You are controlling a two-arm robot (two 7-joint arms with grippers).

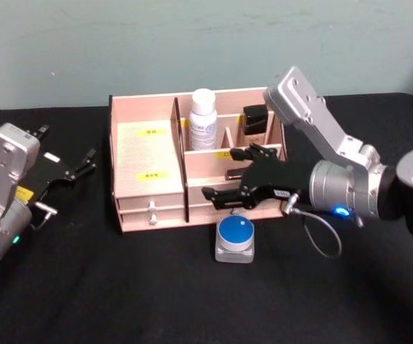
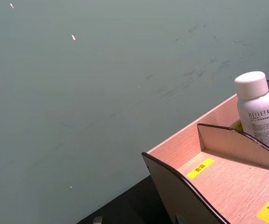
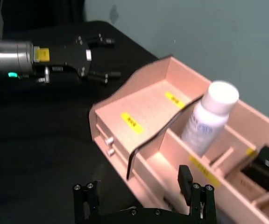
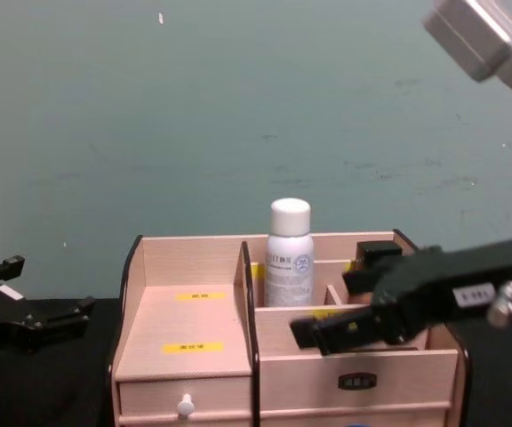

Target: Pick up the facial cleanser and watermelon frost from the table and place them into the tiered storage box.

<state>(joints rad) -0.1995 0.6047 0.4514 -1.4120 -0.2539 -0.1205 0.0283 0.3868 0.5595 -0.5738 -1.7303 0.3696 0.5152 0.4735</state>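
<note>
The tiered storage box (image 1: 146, 154) stands at the middle of the black table. A white bottle with a white cap, the facial cleanser (image 1: 203, 111), stands upright in a back compartment (image 2: 258, 112) (image 3: 208, 119) (image 4: 289, 253). A small grey case with a round blue lid, the watermelon frost (image 1: 234, 239), lies on the table just in front of the box. My right gripper (image 1: 231, 174) (image 3: 139, 196) (image 4: 345, 298) hovers open and empty over the box's front right part, above the case. My left gripper (image 1: 67, 168) (image 3: 107, 57) (image 4: 38, 289) rests open at the left, apart from the box.
A black item (image 1: 254, 118) sits in the box's back right compartment. Behind the table is a plain green wall. Black tabletop (image 1: 120, 287) lies bare in front of and to the left of the box.
</note>
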